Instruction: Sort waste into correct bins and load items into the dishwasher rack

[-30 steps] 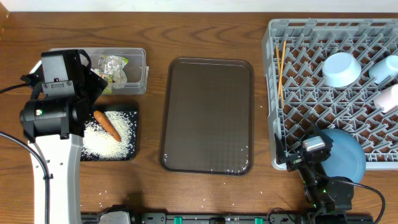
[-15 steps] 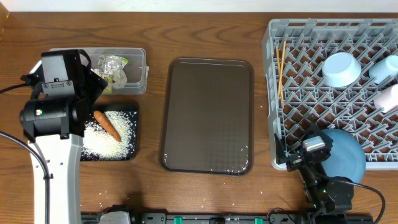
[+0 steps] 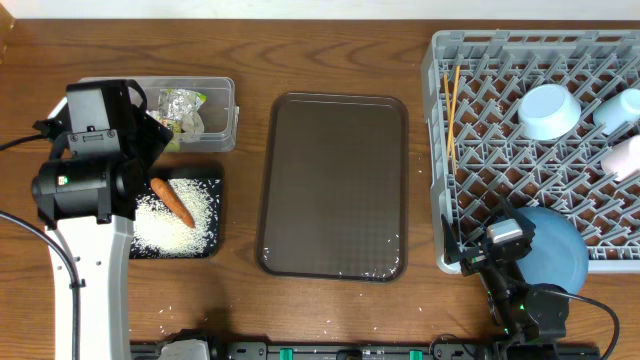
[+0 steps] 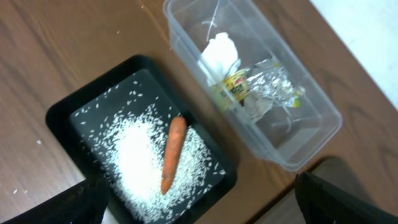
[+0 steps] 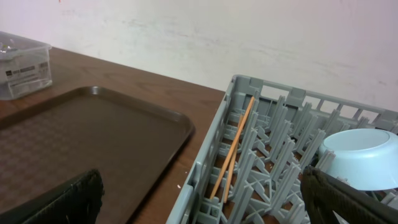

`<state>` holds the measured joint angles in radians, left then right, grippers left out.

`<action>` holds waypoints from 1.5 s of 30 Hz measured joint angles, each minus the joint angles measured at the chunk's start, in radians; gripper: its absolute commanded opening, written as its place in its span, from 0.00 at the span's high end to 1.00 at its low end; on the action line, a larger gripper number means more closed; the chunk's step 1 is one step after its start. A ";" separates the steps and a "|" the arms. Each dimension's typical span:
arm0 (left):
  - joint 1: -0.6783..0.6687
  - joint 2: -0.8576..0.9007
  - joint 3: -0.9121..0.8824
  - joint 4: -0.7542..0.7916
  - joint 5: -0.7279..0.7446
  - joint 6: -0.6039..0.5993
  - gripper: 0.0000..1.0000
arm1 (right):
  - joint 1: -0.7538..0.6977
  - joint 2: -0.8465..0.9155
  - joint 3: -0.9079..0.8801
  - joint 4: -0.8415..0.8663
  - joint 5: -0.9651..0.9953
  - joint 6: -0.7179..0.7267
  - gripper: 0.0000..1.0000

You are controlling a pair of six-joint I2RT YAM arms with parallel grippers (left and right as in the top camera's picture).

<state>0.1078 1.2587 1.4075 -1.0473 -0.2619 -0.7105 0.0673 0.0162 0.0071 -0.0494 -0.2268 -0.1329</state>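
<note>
An orange carrot [image 3: 172,201] lies on white rice [image 3: 160,228] in the black tray [image 3: 216,178]; both show in the left wrist view, carrot [image 4: 172,152], rice [image 4: 134,165]. The clear tub [image 3: 232,115] holds the white tissue [image 4: 221,53] and foil wrapper [image 4: 258,90]. The grey rack [image 3: 500,130] holds chopsticks [image 3: 455,105], a light-blue bowl [image 3: 547,110], a white cup [image 3: 620,108] and the blue plate [image 3: 562,250]. My left gripper [image 4: 199,208] is open and empty above the black tray. My right gripper [image 5: 199,199] is open and empty at the rack's front left corner.
A brown serving tray [image 3: 333,185] lies between the bins and the rack, with a few rice grains near its front edge. A few grains lie on the table in front of the black tray. The left arm's white body [image 3: 90,260] covers the table's left side.
</note>
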 measured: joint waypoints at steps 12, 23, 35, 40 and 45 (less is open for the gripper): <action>0.000 -0.222 -0.335 0.113 0.035 0.055 0.03 | 0.000 -0.002 0.000 -0.001 0.002 -0.002 0.01; -0.001 -0.708 -1.047 0.790 0.216 0.283 0.03 | 0.000 -0.004 0.000 -0.002 0.008 -0.003 0.01; -0.001 -0.948 -1.387 1.025 0.273 0.319 0.03 | 0.000 -0.004 0.000 -0.002 0.008 -0.003 0.01; -0.001 -1.064 -1.386 1.018 0.282 0.319 0.03 | 0.000 -0.005 0.000 -0.002 0.011 -0.003 0.01; -0.001 -1.168 -1.386 1.017 0.283 0.339 0.03 | 0.000 -0.005 0.000 -0.002 0.011 -0.003 0.01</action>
<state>0.1066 0.0910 0.0212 -0.0303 0.0212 -0.3714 0.0669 0.0116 0.0071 -0.0517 -0.2157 -0.1356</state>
